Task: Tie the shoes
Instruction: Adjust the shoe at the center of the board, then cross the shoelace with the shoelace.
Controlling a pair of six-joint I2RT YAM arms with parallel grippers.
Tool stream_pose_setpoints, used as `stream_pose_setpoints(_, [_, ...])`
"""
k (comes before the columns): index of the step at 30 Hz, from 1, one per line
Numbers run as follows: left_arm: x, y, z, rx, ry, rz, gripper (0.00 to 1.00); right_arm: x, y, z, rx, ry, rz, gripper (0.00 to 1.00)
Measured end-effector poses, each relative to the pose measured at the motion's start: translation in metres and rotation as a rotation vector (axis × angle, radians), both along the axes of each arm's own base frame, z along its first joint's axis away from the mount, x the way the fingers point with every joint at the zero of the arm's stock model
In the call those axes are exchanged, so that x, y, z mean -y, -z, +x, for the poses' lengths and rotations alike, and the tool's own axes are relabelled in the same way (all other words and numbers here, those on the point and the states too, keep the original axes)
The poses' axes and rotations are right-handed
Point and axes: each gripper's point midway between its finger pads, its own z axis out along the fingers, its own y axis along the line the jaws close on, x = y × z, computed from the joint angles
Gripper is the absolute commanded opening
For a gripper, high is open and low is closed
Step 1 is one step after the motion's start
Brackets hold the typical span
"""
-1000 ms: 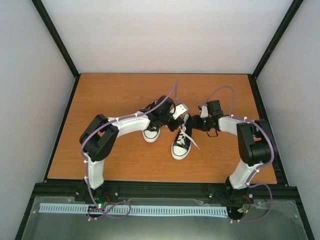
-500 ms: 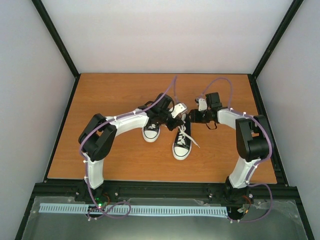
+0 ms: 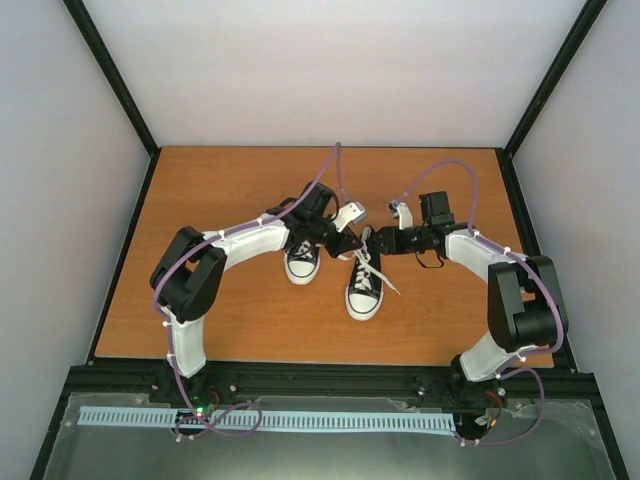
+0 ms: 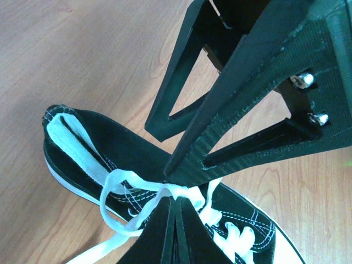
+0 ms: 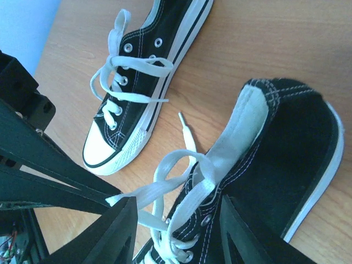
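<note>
Two black shoes (image 3: 302,266) (image 3: 364,293), two robot arms (image 3: 250,240) (image 3: 470,250), one wooden table (image 3: 200,200).

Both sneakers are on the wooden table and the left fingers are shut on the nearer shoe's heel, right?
No: both sneakers are on the wooden table, but the left fingers are shut on the nearer shoe's white lace, not its heel, as the left wrist view shows.

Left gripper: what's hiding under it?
A black shoe, and its white lace pinched in the shut left gripper. The gripper's tip covers the spot where the lace strands meet.
</note>
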Motion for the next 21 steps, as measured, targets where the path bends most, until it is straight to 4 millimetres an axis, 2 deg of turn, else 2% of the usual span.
stream_pose_setpoints(13, [0.0,0.0,-0.002,-0.013,0.009,-0.015,0.01,-0.005,0.021,-0.007,-0.082,-0.009,0.013,0.37])
stream_pose_setpoints(16, [0.001,0.0,-0.002,-0.012,0.007,-0.017,0.01,-0.007,0.022,-0.009,-0.086,-0.015,0.016,0.31])
stream_pose_setpoints(21, [0.0,0.0,-0.002,-0.017,0.002,-0.017,0.01,-0.008,0.027,-0.016,-0.112,-0.017,0.017,0.26])
